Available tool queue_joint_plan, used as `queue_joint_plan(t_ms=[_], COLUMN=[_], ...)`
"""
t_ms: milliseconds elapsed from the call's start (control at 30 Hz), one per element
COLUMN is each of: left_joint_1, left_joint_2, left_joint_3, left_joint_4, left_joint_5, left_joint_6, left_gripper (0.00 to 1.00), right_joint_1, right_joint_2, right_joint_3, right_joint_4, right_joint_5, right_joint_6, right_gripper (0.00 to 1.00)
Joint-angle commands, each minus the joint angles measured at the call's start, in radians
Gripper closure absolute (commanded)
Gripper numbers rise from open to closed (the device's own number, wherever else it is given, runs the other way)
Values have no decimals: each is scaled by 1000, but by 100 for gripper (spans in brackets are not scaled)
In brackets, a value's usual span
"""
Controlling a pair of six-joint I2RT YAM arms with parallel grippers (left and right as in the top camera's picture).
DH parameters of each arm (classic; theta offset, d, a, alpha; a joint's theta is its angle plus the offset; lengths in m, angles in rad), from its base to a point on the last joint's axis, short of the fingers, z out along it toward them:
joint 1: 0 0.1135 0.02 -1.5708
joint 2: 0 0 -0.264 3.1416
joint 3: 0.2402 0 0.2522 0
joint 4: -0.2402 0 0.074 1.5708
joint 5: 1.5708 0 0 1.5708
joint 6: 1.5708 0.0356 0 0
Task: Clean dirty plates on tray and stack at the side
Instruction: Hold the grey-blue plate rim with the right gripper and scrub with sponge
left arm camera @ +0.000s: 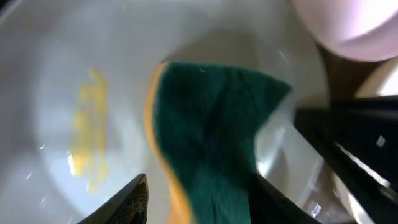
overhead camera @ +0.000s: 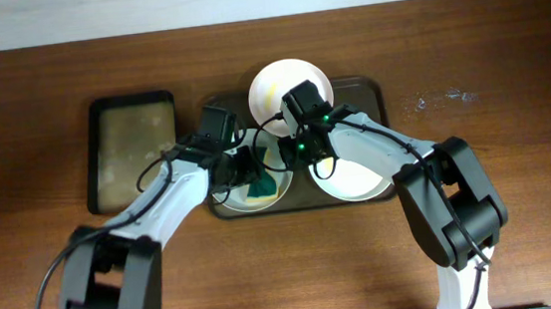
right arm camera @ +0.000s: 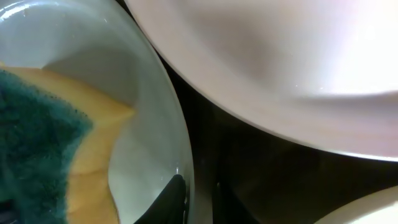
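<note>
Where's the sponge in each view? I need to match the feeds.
Overhead: sponge just left of centre, in the lower-left plate.
Left wrist: mid-frame, green side up, lying in that plate.
Right wrist: lower-left corner, green over yellow.
Shared landmark: that plate's white rim.

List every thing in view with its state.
left gripper, closing on sponge
right gripper, closure unclear
sponge, resting on smeared plate
smeared plate, yellow streak, uncleaned
far plate, on tray, unstacked
right plate, on tray, unstacked
tray, holding all three
</note>
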Motion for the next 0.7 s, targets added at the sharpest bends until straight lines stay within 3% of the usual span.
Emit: queue_joint_plan(t_ms=[0,100,167,300,500,667], left_joint_1=[0,0,0,0,0,0], left_joint_2=[55,70,86,91,71,-8], left_joint_3=[-8,-8,-8,-8,1,57], left_joint_4=[10,11,8,-39,-101,-123], left_joint_5=[8,5,-47,-219,-666,-709], left_joint_6=[-11,-10,-10,-10,9,8], left_gripper=[59,66,81,100,100,100], right_joint_1=[7,6,6,6,6,6], right_joint_2=[19,19,19,19,19,19], right_joint_3=[0,0,0,0,0,0], right_joint_4=[-9,-9,-10,-17,-34,-35], right_joint_5=[6,6,6,9,40,40], right_joint_6=[8,8,8,5,5,5], right_gripper=[82,82,82,82,85,86])
